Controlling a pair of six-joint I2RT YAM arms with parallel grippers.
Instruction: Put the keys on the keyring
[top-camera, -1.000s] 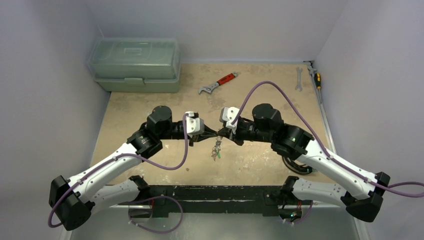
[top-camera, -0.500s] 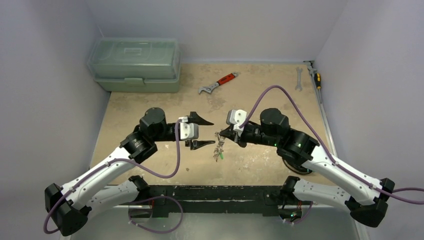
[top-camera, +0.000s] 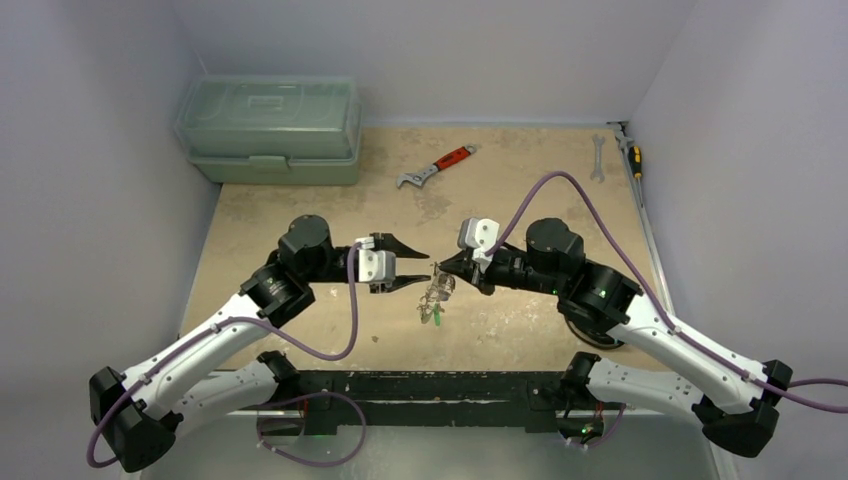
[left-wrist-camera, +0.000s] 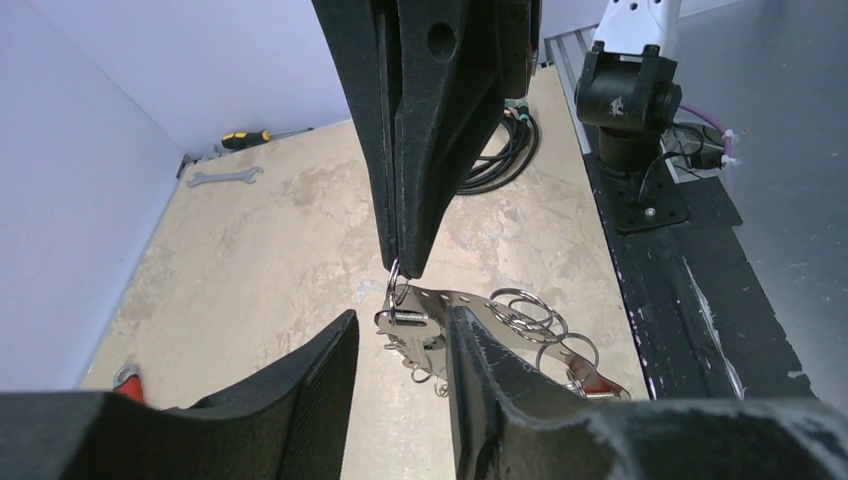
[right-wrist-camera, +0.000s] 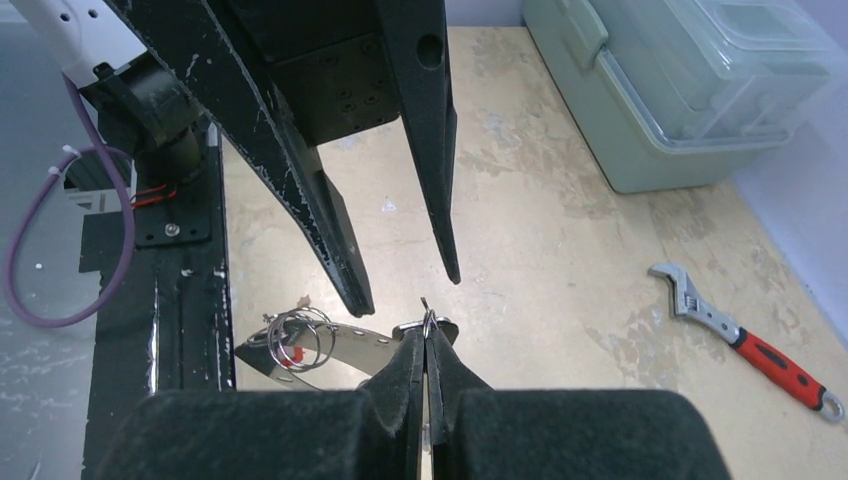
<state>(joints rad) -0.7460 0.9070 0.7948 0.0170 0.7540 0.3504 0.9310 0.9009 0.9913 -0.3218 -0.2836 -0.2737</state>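
The keyring (top-camera: 436, 292) hangs as a silvery bundle above the table between the two grippers. In the wrist views it is a thin metal band with holes (left-wrist-camera: 482, 304) (right-wrist-camera: 350, 346), carrying split rings (left-wrist-camera: 527, 312) (right-wrist-camera: 296, 334) and a red tag (right-wrist-camera: 291, 355). A green tag (top-camera: 436, 318) dangles lowest. The keys themselves are too small to tell apart. My right gripper (top-camera: 438, 266) (right-wrist-camera: 427, 336) is shut on a small ring at the band's end. My left gripper (top-camera: 429, 267) (left-wrist-camera: 402, 318) is open, with its fingertips on either side of that end.
A green plastic toolbox (top-camera: 270, 130) stands at the back left. A red-handled wrench (top-camera: 437, 166) lies at the back middle, with a spanner (top-camera: 597, 158) and a screwdriver (top-camera: 632, 155) at the back right. A black cable coil (top-camera: 590, 335) lies under my right arm.
One second ago both grippers met at the bundle. The left one then drew back and opened wide. Now it has narrowed its jaws but stayed beside the keyring.
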